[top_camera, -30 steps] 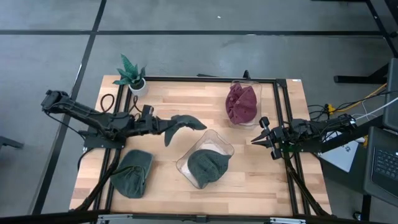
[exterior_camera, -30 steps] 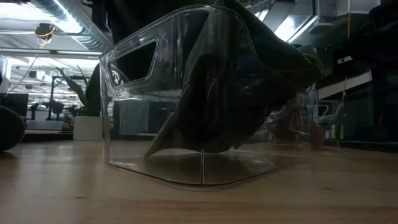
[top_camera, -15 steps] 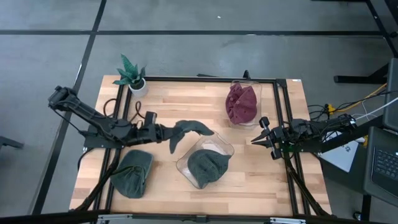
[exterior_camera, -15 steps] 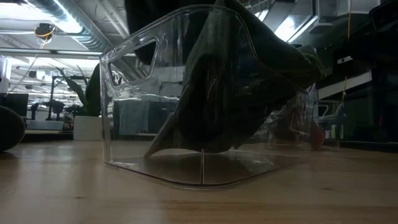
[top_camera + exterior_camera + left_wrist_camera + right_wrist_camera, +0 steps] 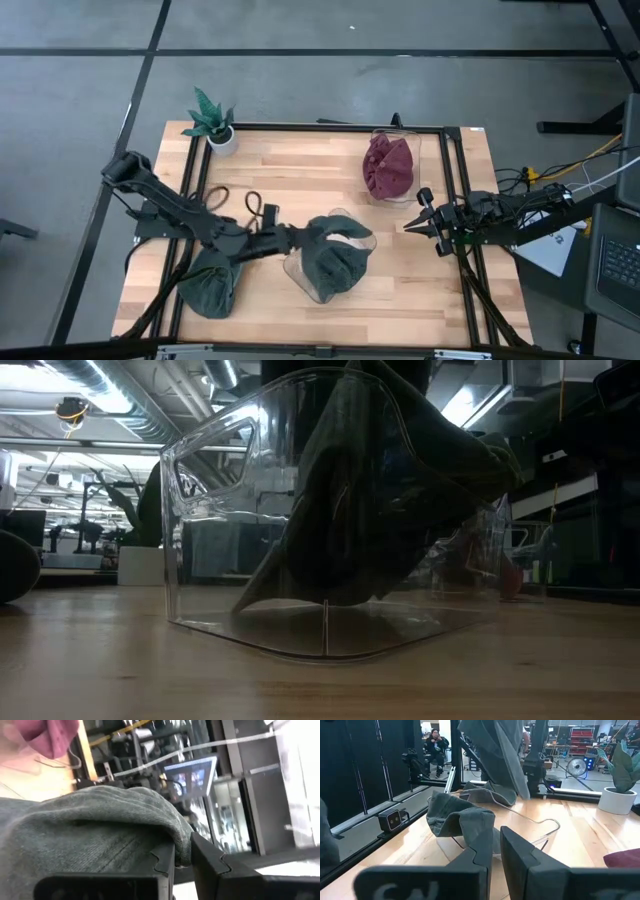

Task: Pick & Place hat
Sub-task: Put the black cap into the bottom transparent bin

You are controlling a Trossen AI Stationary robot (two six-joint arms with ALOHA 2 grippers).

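Observation:
My left gripper (image 5: 289, 239) is shut on a dark green knit hat (image 5: 326, 230), carried above the far-left rim of a clear plastic bin (image 5: 291, 267) near the table's middle. A second green hat (image 5: 336, 272) lies inside that bin, spilling over its wall, as the low view (image 5: 370, 500) also shows. A third green hat (image 5: 212, 280) lies flat on the table near the left corner. My right gripper (image 5: 414, 222) waits shut at the table's right side, off the table top and touching nothing. My left gripper pinches a fold of the green hat's cloth at its edge (image 5: 176, 839) between the two fingers. The fingers come level from the table's left. The hat is lifted clear and droops beyond the fingertips, over the bin.
A maroon hat (image 5: 389, 166) sits in a second clear bin at the far right. A potted plant (image 5: 212, 122) stands at the far-left corner. Black frame rails (image 5: 452, 180) run along the table's sides. A person (image 5: 435, 741) shows in the room beyond.
My left gripper has moved toward the table's near edge and to the right, still shut on the green hat. The hat has travelled from above the table's middle to above the bin holding the other green hat.

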